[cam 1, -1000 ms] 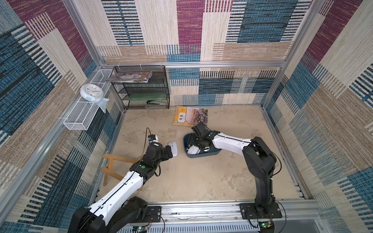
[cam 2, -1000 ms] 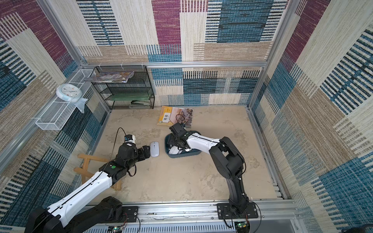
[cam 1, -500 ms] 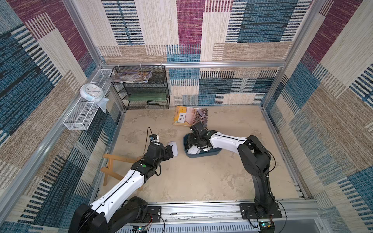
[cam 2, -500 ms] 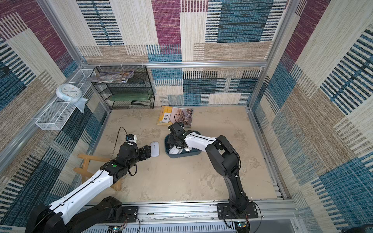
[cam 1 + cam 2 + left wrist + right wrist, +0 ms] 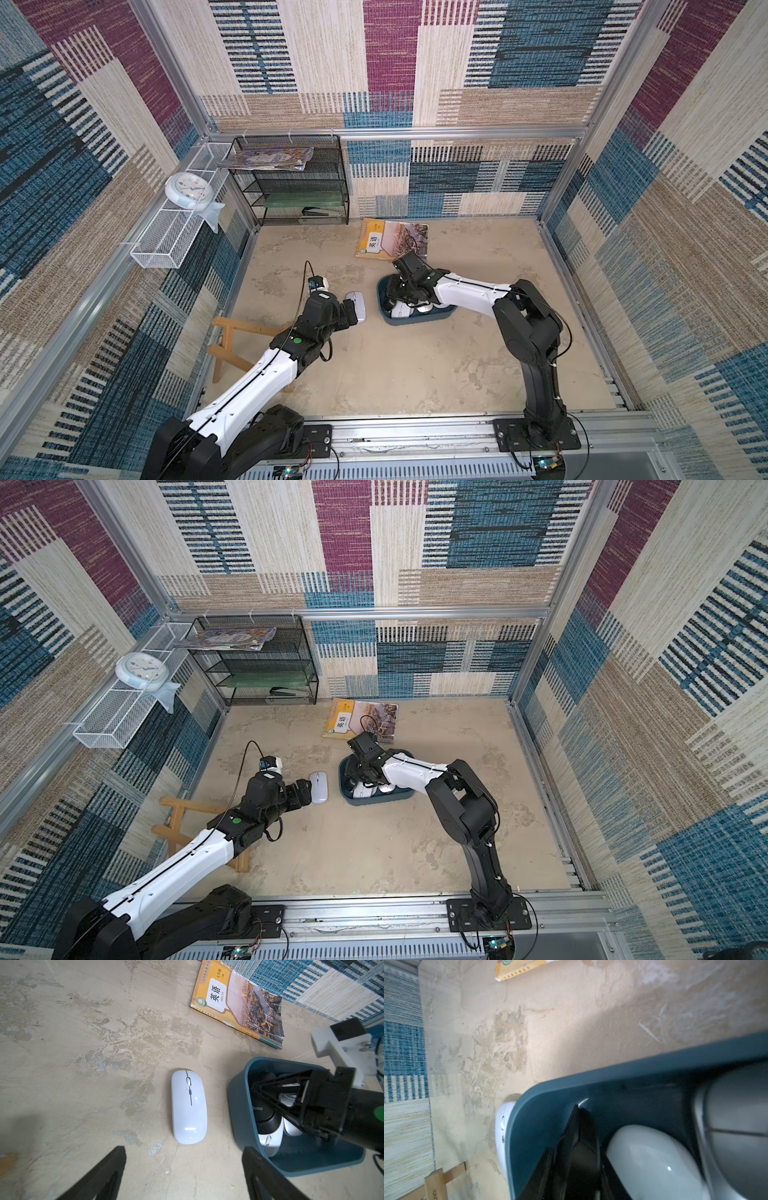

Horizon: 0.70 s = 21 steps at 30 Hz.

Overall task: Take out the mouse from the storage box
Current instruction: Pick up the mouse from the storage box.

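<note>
Black glossy mouse (image 5: 268,1122) maybe not gripped: right tool (image 5: 254,1087) pressed together inside dark teal plastic storage box (image 5: 239,1109); could lift empty or drag box. Left tool (image 5: 185,1148) spread.

teal storage box (image 5: 238,1109), white mouse (image 5: 188,1107), black mouse (image 5: 266,1121), orange book (image 5: 228,999).

Textbook (image 5: 239,1004) cover: "英语" w/ "ENGLISH" beside it in white bubble, small "七年级" at top edge. Black mouse (image 5: 265,1113) in storage box (image 5: 239,1105): partial "coo", rest hidden. Wooden stand (image 5: 435,1188) stamp: too blurred to read.
</note>
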{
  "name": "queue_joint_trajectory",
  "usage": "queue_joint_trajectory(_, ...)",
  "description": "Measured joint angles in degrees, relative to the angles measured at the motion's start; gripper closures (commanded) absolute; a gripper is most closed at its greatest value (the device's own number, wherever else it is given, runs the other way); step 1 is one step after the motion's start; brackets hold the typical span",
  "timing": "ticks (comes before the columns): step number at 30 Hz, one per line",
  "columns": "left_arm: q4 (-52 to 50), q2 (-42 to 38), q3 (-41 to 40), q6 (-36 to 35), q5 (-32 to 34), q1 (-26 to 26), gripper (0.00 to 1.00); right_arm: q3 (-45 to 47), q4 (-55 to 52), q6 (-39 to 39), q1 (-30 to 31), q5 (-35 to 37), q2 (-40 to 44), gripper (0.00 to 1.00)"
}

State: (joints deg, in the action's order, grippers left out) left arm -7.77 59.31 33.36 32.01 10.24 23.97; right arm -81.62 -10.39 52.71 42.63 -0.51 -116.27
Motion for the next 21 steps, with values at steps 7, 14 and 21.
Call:
queue_joint_trajectory(7, -0.04, -0.68, 0.09, -0.04, 0.02, 0.0, 0.08, 4.85, 3.17, -0.61, -0.11, -0.87, 5.79, 0.72)
queue_joint_trajectory(14, -0.24, -3.8, -1.03, 0.0, 1.36, 0.0, 0.08, 11.69, 6.88, -0.83, -0.11, -3.21, 12.26, 0.75)
queue_joint_trajectory(21, -0.83, -8.63, -2.82, 0.55, 4.96, 0.0, 0.08, 22.69, 10.78, 0.07, 0.94, -4.9, 21.77, 0.75)
